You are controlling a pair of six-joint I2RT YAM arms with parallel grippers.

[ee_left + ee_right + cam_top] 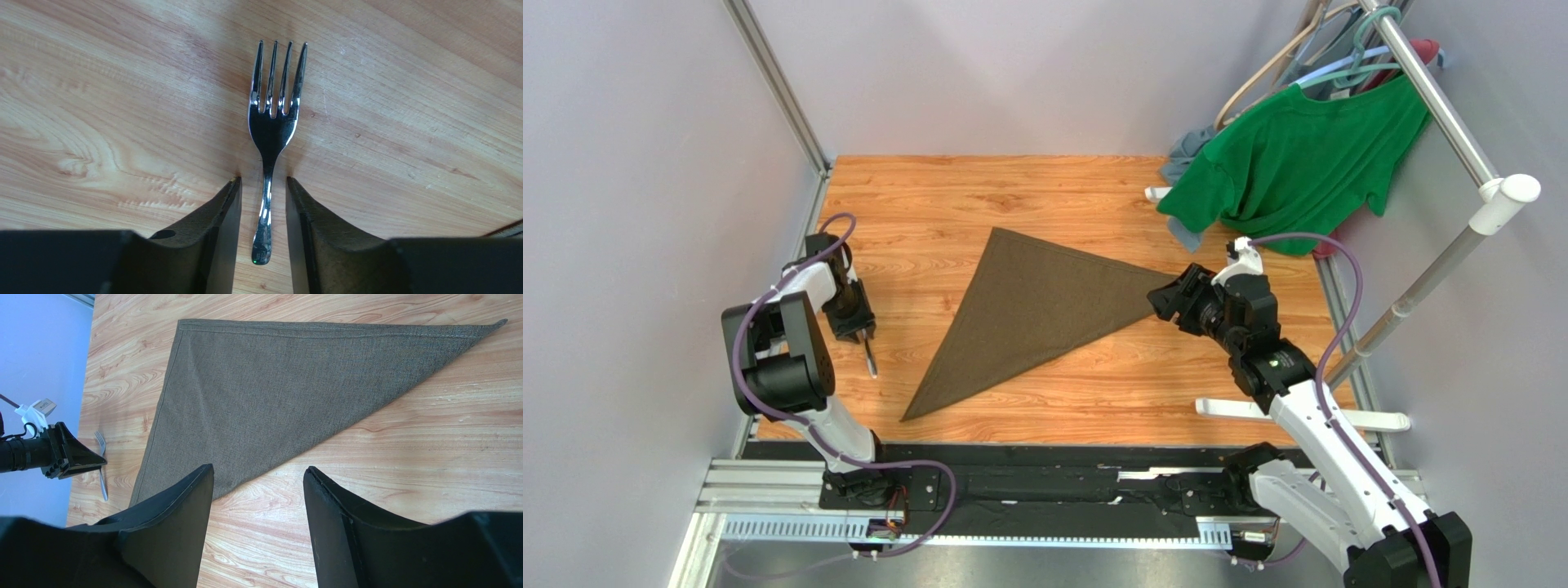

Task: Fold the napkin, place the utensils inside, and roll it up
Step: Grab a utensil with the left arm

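In the top view the left pincer (858, 328) hides most of the small silvery metal fork (871, 360); the bright green T-shirt (1296, 159) covers most of a grey-blue garment (1185, 150).

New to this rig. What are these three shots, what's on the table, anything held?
Two robot arms are bolted at the near edge of a wooden table, each with a two-finger gripper. The wide shot comes from a fixed camera above and behind them; the other two come from cameras on each wrist. On it lies a brown napkin, folded into a triangle, with a fork left of it. The left gripper straddles the fork's handle, gaps on both sides, not gripping. The right gripper hangs open over a napkin corner. Nothing is held. A green T-shirt hangs at the far right.
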